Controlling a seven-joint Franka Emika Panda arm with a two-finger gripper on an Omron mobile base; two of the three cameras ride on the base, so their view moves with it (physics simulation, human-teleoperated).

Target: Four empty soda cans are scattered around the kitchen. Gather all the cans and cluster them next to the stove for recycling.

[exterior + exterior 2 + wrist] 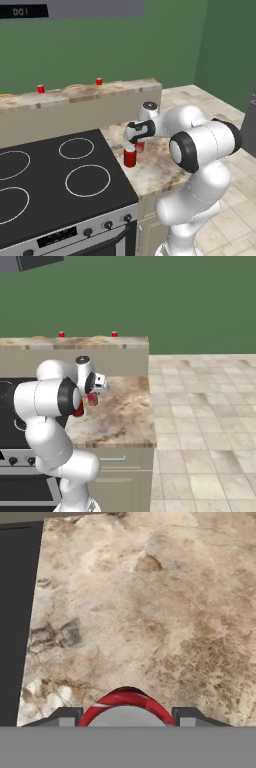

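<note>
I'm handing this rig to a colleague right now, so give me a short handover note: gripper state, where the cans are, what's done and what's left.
Gripper: shut on a red can, held just above the counter to the right of the stove.
Second can stands on that counter close to the stove's edge, beside the gripper.
Two more cans stand on the raised ledge behind the stove.
Done: one can placed by the stove.
Left: set down the held can next to it, then fetch the two from the ledge.
</note>
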